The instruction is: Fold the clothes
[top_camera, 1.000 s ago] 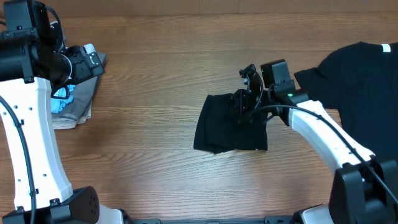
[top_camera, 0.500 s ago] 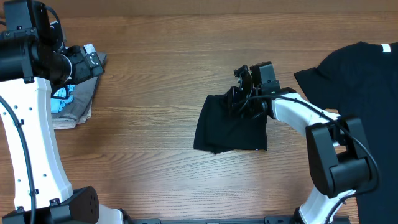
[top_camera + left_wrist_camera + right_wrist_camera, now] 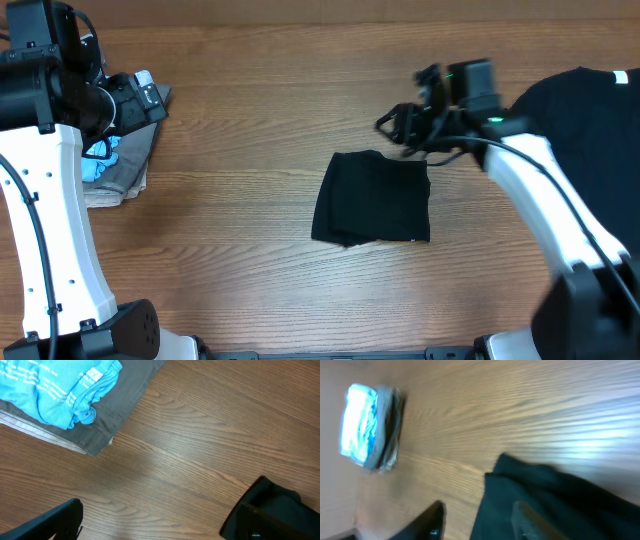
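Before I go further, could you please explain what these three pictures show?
A two-armed robot works at a wooden table. One camera looks down from above; the other two ride on the wrists. In the middle lies a folded black T-shirt; a second black T-shirt lies spread at the right edge. At the left sits a pile of grey and blue clothes. The right gripper hangs open just beyond the folded shirt; the left gripper is open near the pile. Neither holds anything.

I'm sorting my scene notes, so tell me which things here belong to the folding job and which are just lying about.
Belongs to the job:
- folded black T-shirt, mid-table
- unfolded black T-shirt, right edge

Lying about:
- grey and blue clothes pile, left side, neither gripper on it
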You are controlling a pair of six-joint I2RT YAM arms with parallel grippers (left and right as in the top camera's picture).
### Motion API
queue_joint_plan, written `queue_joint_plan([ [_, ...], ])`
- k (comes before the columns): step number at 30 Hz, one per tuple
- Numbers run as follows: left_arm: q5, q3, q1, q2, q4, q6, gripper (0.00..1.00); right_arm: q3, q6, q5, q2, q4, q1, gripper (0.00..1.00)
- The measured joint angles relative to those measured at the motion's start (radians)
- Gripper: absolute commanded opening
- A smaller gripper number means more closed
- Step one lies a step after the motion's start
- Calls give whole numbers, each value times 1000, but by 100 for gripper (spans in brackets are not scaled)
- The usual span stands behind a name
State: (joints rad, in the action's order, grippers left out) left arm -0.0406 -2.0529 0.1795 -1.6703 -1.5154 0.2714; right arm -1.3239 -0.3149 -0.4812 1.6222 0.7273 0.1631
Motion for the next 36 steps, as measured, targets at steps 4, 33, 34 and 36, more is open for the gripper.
queue_joint_plan([
  [4,0,0,0,0,0,0,100,-23,18,237,-113,192,-72,100],
  [33,-153,3,-5,-2,204,-31,100,-23,28,601,-138,332,-210,100],
  [34,-181,5,-12,-4,196,-39,100,-23,28,602,-138,332,-210,100],
  [36,-216,9,-42,-10,179,-47,100,-23,28,601,-138,332,-210,100],
])
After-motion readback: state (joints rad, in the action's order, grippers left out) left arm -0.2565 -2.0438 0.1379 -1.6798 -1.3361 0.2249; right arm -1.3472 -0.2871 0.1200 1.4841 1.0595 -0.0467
